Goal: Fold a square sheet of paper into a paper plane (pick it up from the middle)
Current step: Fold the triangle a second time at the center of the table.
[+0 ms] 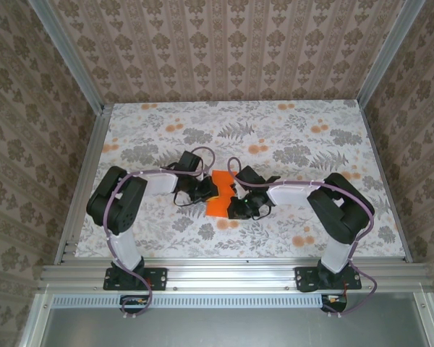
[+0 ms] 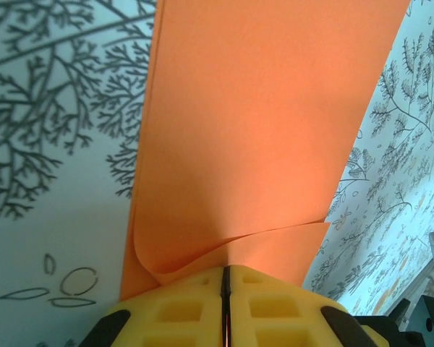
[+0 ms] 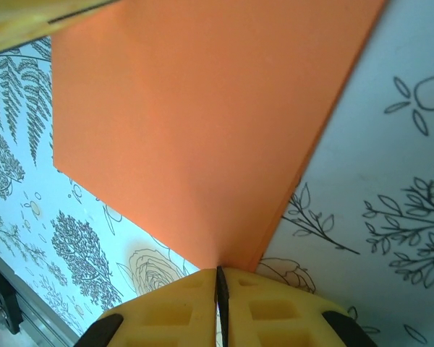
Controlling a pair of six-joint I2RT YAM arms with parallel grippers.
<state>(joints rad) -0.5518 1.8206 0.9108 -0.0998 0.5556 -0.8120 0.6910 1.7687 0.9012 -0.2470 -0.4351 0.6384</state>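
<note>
The square sheet of paper (image 1: 218, 194) sits between the two arms near the middle of the flower-printed surface (image 1: 289, 137). The left tool (image 2: 226, 278) is pinched tight on one edge, where the sheet buckles into a small curl just ahead of the tip. The right tool (image 3: 219, 278) is clamped on a corner from the other side, with the sheet stretching away from it.

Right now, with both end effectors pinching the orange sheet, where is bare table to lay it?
Crowded: the centre, where the left end effector and right end effector clamp the orange sheet. Widest free patch: the far half of the table, up to the back wall. A narrower strip along the near edge, between left arm base and right arm base.
</note>
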